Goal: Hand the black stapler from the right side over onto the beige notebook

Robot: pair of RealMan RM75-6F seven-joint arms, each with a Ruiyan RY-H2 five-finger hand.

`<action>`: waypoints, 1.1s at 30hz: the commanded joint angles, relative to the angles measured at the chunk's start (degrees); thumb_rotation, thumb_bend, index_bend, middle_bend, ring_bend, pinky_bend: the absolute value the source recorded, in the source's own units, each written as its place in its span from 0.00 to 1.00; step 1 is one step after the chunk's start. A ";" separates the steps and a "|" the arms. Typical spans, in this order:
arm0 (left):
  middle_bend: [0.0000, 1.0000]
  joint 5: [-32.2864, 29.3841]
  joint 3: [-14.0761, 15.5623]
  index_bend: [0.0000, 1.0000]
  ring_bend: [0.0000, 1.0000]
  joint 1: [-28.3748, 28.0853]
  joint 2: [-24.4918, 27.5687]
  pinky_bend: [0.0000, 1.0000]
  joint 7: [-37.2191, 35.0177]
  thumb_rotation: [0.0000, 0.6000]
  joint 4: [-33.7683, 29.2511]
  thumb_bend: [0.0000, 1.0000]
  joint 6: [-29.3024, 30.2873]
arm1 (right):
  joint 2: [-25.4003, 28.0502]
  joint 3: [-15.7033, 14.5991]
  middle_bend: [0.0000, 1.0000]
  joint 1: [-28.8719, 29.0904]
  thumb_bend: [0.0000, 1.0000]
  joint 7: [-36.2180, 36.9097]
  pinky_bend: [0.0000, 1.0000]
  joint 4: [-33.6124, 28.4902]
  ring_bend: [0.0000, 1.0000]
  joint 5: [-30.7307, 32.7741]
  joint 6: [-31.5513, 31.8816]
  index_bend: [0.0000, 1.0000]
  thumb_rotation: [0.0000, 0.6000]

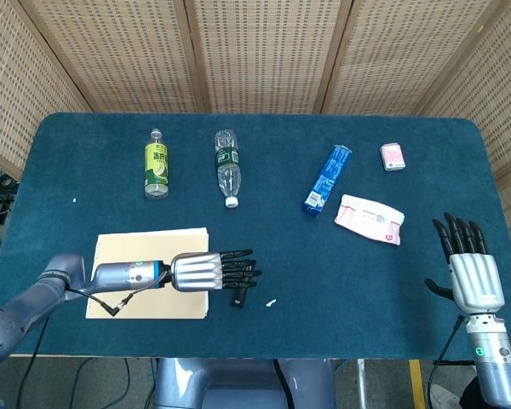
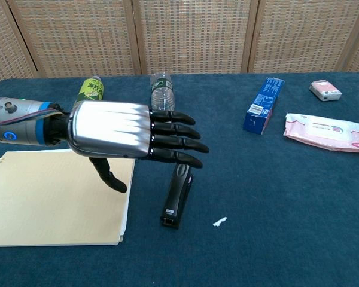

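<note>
The black stapler point(image 2: 178, 198) lies flat on the blue table, just right of the beige notebook point(image 2: 48, 200). In the head view most of the stapler point(image 1: 237, 299) is hidden under my left hand point(image 1: 215, 271). That hand point(image 2: 131, 137) hovers over the stapler with fingers stretched out flat and thumb hanging down, holding nothing. My right hand point(image 1: 471, 268) stands open at the table's right front edge, far from the stapler; the chest view does not show it.
A green-label bottle point(image 1: 156, 164) and a clear bottle point(image 1: 227, 166) lie at the back left. A blue box point(image 1: 327, 177), a pink wipes pack point(image 1: 370, 218) and a small pink packet point(image 1: 393, 156) lie at the back right. A white scrap point(image 2: 219, 222) lies by the stapler.
</note>
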 commanded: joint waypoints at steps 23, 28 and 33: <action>0.13 -2.99 9.56 0.22 0.16 -6.68 -11.51 0.13 1.27 1.00 13.02 0.31 -2.18 | 1.43 2.35 0.00 -1.87 0.00 4.79 0.00 0.72 0.00 -1.77 -2.02 0.00 1.00; 0.16 -3.64 10.42 0.25 0.19 -7.29 -12.68 0.15 1.10 1.00 14.36 0.32 -2.15 | 1.56 2.72 0.00 -2.07 0.00 5.21 0.00 0.82 0.00 -1.69 -2.29 0.00 1.00; 0.19 -4.30 11.87 0.29 0.22 -7.78 -13.89 0.20 1.14 1.00 15.95 0.32 -2.15 | 1.76 3.14 0.00 -2.15 0.00 6.08 0.00 1.10 0.00 -1.51 -3.13 0.00 1.00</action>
